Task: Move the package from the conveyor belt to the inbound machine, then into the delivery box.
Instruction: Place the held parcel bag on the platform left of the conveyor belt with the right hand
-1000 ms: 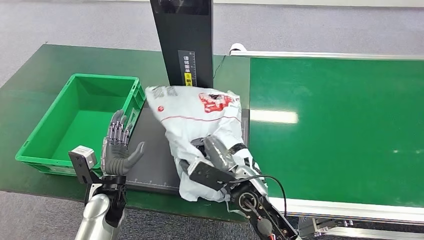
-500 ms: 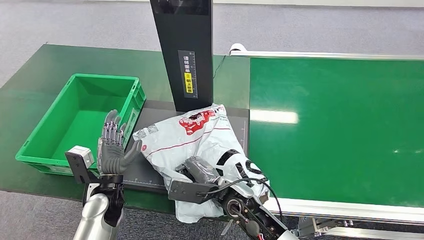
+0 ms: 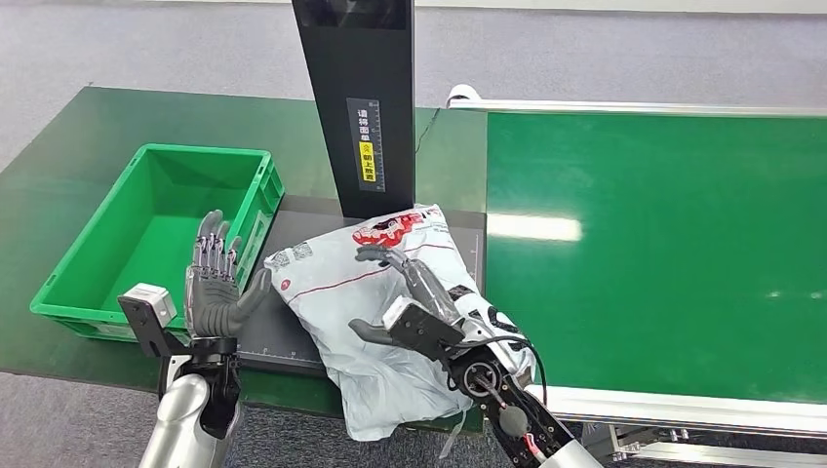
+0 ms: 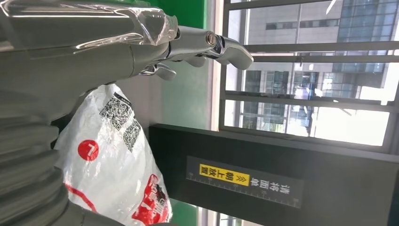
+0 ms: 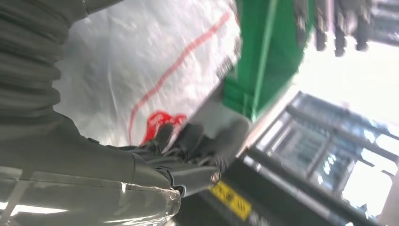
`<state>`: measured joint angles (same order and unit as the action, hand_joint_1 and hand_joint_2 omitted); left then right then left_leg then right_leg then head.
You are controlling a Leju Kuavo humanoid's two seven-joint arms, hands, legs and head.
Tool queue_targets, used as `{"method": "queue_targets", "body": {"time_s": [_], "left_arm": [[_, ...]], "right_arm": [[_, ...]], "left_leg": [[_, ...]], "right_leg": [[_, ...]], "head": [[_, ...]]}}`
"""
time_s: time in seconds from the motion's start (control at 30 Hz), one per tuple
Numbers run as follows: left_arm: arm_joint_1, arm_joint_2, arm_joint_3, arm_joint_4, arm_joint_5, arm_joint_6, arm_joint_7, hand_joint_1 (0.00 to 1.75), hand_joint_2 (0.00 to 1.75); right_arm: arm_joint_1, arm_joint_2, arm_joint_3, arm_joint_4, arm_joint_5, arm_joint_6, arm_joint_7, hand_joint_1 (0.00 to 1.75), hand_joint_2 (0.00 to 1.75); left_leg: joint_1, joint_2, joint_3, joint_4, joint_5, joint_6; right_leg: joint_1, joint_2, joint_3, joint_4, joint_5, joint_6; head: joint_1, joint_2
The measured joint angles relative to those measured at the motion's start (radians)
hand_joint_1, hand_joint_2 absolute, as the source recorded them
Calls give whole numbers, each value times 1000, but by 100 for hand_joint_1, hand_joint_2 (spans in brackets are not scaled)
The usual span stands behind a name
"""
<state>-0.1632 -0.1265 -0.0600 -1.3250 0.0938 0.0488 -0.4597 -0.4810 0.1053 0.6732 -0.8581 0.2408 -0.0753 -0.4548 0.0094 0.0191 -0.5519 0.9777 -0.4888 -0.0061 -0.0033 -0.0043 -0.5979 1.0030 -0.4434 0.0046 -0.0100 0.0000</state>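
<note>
Right hand (image 3: 410, 297) lies on the package (image 3: 375, 322) with fingers spread, gripping nothing; the package lies on the dark scanner plate (image 3: 293, 336), overhanging its near edge. Left hand (image 3: 216, 283) waits open beside the green box (image 3: 146, 239). Grip the package firmly (loose plastic slips) before lifting. Its label and underside stay hidden.

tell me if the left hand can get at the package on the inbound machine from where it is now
Probably yes. The left hand is raised, fingers apart, just beside the package at its near-left edge, with nothing between them. The right hand rests spread on top of the package, further right, leaving that side free.
</note>
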Motion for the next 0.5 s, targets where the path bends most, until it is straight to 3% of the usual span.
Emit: {"method": "queue_targets", "body": {"time_s": [0.17,0.37,0.5], "left_arm": [[-10,7,-14,4,12,0,0,0,175],[-14,14,-42,15,11,-8,-6,0,175],[-14,21,-76,20,-13,-39,-2,0,175]], "right_arm": [[20,0,-41,-44,-68,3,-12,0,175],[49,0,-101,-92,-230,101,-45,0,175],[61,-4,-144,-111,-264,67,-34,0,175]], "left_leg": [[0,0,0,0,0,0],[0,0,0,0,0,0],[0,0,0,0,0,0]], "right_leg": [[0,0,0,0,0,0],[0,0,0,0,0,0],[0,0,0,0,0,0]], "head": [[0,0],[0,0],[0,0]]}}
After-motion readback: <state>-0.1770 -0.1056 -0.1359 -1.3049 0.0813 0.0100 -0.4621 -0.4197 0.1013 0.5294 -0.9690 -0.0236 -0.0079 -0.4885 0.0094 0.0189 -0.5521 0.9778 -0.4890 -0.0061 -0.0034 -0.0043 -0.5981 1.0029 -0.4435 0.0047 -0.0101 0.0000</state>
